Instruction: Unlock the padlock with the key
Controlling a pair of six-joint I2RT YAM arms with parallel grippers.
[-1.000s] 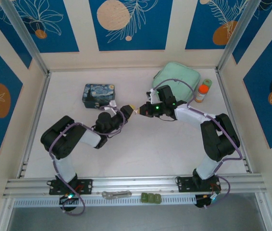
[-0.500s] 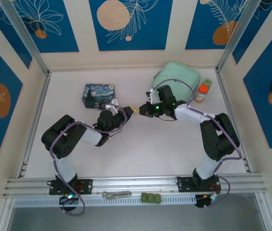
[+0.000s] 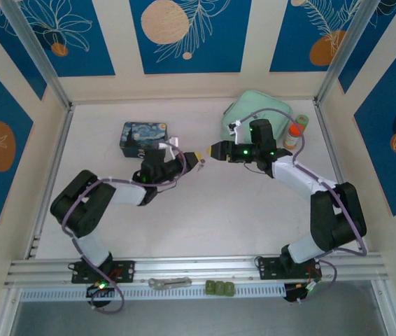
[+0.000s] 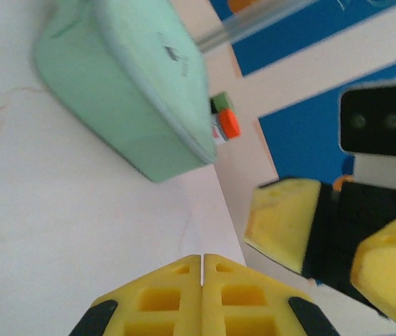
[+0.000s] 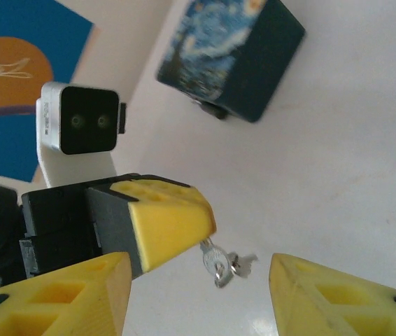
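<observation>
As the left gripper [image 4: 202, 273] pinches the key [image 5: 220, 267] shut-fingered, it dangles at lower centre of the right wrist view, and the right gripper [image 5: 201, 280] stands spread wide either side. It looks like a handover. Next, those fingers must close squarely on the key, then carry it to the padlock [image 5: 210, 108] — seemingly the dark bit under the tin [image 5: 229, 56], upper centre.

White table [image 3: 205, 217], starry tin [image 3: 144, 137], mint case [image 3: 257, 112], orange-cap btl [image 3: 294, 134]

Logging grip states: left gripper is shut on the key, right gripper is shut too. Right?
No. The right gripper is open, jaws wide apart in the right wrist view. The left gripper is shut on the key.
</observation>
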